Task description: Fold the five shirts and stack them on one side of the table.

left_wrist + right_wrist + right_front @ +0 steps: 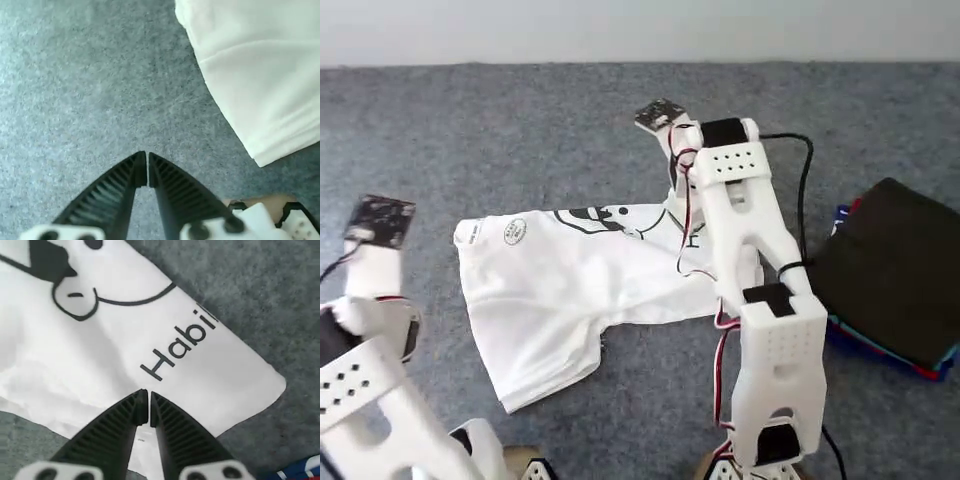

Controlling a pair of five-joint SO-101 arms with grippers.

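A white shirt with a black cartoon print and lettering lies partly folded in the middle of the grey table. My right gripper is shut, its tips just above the shirt near the lettering and close to the shirt's right edge. I see no fabric pinched between its fingers. The right arm stretches over that side of the shirt. My left gripper is shut over bare grey carpet, apart from the shirt's hem. The left arm stands at the table's left front.
A stack of folded shirts, a black one on top and coloured ones below, sits at the table's right edge; its corner appears in the right wrist view. Grey carpet covers the table, with free room at back and left.
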